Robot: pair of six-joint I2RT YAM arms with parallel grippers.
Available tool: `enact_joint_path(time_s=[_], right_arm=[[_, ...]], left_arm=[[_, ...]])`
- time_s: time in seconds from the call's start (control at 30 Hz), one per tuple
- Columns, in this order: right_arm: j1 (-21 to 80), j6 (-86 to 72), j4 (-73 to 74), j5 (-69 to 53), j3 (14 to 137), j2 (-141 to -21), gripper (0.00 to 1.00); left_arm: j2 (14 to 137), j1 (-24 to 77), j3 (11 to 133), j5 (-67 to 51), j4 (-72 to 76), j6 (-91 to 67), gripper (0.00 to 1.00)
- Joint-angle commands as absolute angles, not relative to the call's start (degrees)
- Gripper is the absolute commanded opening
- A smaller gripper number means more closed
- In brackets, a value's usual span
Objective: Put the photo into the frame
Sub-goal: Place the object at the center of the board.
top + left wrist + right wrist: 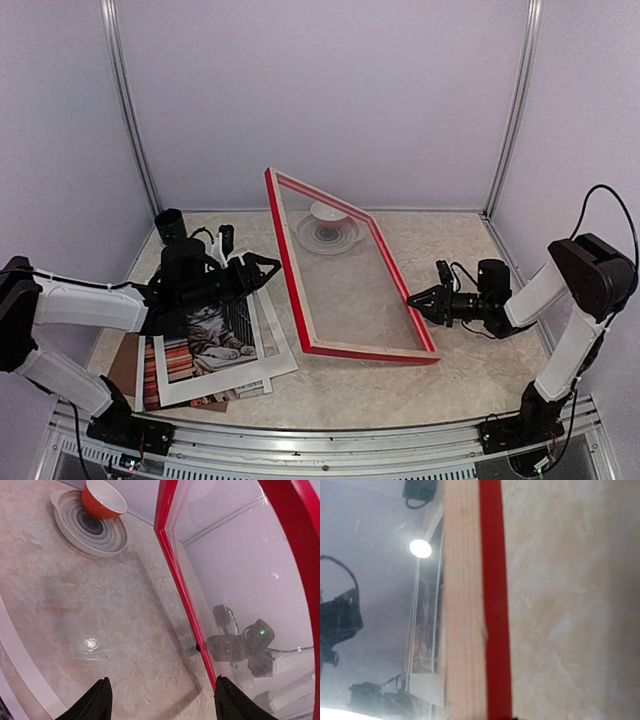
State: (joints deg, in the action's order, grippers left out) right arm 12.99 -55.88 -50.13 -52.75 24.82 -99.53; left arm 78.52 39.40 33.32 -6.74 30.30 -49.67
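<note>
Left arm: reaches from the near-left corner low across the table (470, 385), forearm roughly level, wrist turned toward the centre. The left gripper (266, 274) hovers above the far-right corner of the flat stack, pointing at the frame's left rail. Its fingers (97, 702) are spread apart with nothing between them. In the left wrist view one fingertip sits just beside the red rail; contact cannot be confirmed.

Stack, left of centre: the photo (205, 340) lies flat, face up, near the table's front-left. The white mat rests on it, with the brown backing board (122, 368) beneath both and showing at the left. The arm partly covers the photo's far edge. A black cup (170, 222) stands at the far-left, well apart.

Centre: the frame (355, 351) is tilted, with its near rail down at the table and its far-left corner raised highest. The pale wood inner edges face up. It is empty, and it lies just beside the stack's right edge. Open table shows through the pane. A bowl (102, 500) on a ringed plate (85, 530) sits behind it, toward the back wall.

Right: the right gripper (413, 299) is clamped on the frame's right rail, about midway along it. The right wrist view is filled by that rail's wood and red strip. The right arm rises from the near-right corner, elbow high, forearm angled down and leftward. Bare table lies near and right of the frame.
</note>
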Motion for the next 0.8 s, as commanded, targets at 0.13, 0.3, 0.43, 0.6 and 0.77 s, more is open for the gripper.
enact_joint_path(time_s=[0.13,0.3,0.43,0.6,0.77], right_arm=[[12.48,-53.27,-49.97,-54.76,28.64,-93.93,0.05],[12.48,-53.02,-49.82,-54.52,28.87,-93.31,0.05],[12.55,-52.57,-49.65,-54.06,28.53,-92.74,0.05],[12.55,-52.64,-50.03,-53.75,27.95,-92.60,0.05],[12.56,-53.98,-51.54,-53.43,27.52,-92.59,0.05]], left_arm=[[96.41,41.74,37.37,-31.98,45.92,-49.80,0.66],[103.83,44.75,41.56,-40.87,54.51,-50.46,0.65],[107.70,47.11,45.05,-45.03,62.25,-52.79,0.65],[112.35,49.35,50.78,-48.79,65.45,-54.98,0.65],[115.19,51.53,54.86,-51.46,64.55,-54.96,0.64]])
